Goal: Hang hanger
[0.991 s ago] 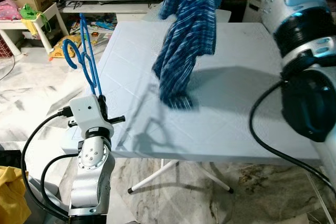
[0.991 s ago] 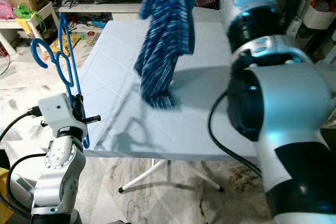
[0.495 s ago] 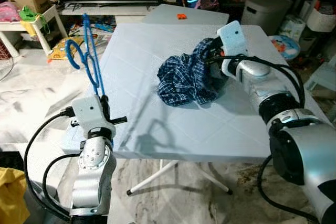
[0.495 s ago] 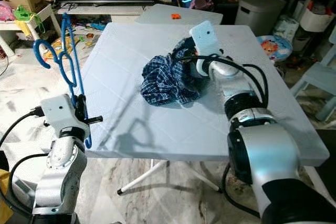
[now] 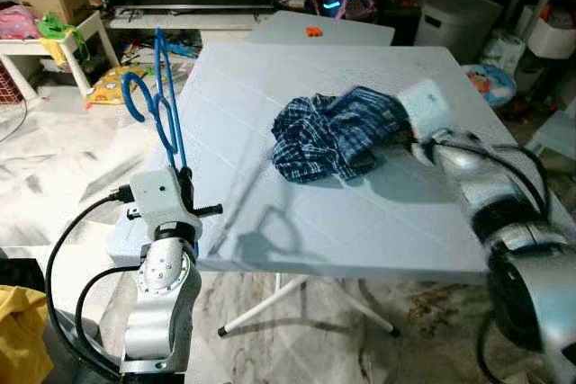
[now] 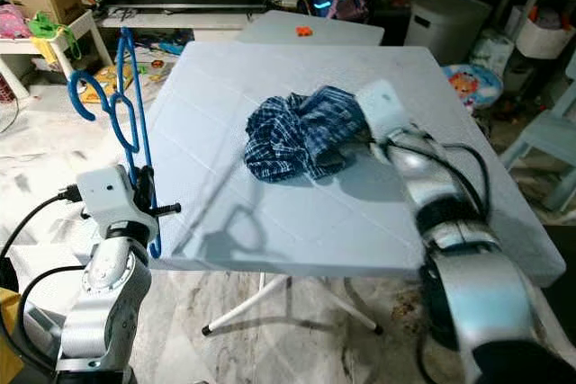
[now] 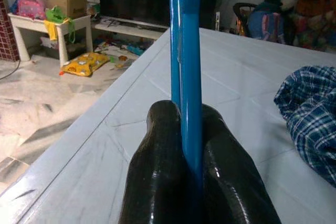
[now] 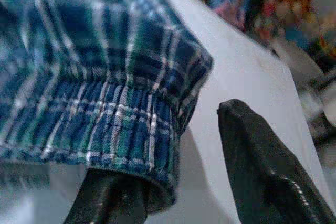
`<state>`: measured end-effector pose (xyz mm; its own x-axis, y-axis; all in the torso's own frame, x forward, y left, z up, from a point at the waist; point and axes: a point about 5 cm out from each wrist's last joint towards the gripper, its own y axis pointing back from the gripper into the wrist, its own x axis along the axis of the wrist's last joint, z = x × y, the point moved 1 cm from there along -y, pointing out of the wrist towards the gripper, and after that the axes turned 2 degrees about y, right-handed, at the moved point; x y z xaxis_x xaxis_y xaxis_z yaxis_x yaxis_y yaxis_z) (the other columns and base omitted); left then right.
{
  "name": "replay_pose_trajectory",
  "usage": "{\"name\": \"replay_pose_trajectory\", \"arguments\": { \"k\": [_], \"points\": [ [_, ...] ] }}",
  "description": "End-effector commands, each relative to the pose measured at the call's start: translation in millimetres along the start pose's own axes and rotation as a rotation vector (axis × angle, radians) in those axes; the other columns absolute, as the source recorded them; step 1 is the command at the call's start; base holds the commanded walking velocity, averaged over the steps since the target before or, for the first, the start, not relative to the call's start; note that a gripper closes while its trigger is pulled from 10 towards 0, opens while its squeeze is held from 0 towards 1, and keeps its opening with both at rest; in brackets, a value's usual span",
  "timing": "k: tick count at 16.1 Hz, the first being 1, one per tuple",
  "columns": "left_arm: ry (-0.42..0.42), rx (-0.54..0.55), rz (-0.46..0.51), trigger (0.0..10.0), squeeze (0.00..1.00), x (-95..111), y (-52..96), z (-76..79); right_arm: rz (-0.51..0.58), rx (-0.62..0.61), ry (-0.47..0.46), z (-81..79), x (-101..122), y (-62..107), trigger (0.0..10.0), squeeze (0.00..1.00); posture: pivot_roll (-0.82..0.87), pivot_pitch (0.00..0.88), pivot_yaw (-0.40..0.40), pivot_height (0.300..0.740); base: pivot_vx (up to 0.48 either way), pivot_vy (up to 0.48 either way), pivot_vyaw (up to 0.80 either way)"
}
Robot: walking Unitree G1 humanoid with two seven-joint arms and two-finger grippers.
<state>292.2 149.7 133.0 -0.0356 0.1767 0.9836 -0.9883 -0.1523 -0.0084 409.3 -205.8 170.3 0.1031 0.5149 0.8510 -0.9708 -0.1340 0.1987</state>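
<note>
Left eye view, left of frame: left gripper clamped on the blue hanger, held upright, likely light, stiff, slick, while right gripper jaws apart beside the soft plaid shirt, centre on the table.

Open room: bare near half of the white folding table.
Obstacle: crumpled blue plaid shirt, apparently mid-table.
</note>
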Motion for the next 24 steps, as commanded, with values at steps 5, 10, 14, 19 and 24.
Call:
{"name": "replay_pose_trajectory", "arguments": {
  "k": [5,10,14,19,24],
  "points": [
    [0.017,-0.042,-0.018,10.0,0.00,-0.8,2.8,7.2,-0.108,0.156,0.021,-14.0,-37.5,13.3,10.0,1.00,-0.09,0.012,0.043,0.740,0.000,0.000,0.00],
    [0.014,-0.055,-0.035,10.0,0.00,-2.4,4.1,8.2,-0.078,0.363,0.092,2.3,-33.1,29.2,10.0,1.00,-0.09,0.012,0.045,0.740,0.000,0.000,0.00],
    [0.014,-0.063,-0.043,10.0,0.00,-2.5,3.9,8.7,-0.032,0.498,0.160,13.4,-23.7,45.9,10.0,1.00,-0.09,0.012,0.047,0.740,0.000,0.000,0.00],
    [0.013,-0.077,-0.058,10.0,0.00,-4.2,4.2,10.1,-0.043,0.770,0.241,-2.8,-29.3,68.4,10.0,1.00,-0.10,0.010,0.048,0.740,0.000,0.000,0.00],
    [0.015,-0.080,-0.068,10.0,0.00,-6.0,4.5,10.3,0.092,0.987,0.112,-56.6,-4.8,73.8,10.0,1.00,-0.10,0.007,0.043,0.740,0.000,0.000,0.00]
  ]
}}
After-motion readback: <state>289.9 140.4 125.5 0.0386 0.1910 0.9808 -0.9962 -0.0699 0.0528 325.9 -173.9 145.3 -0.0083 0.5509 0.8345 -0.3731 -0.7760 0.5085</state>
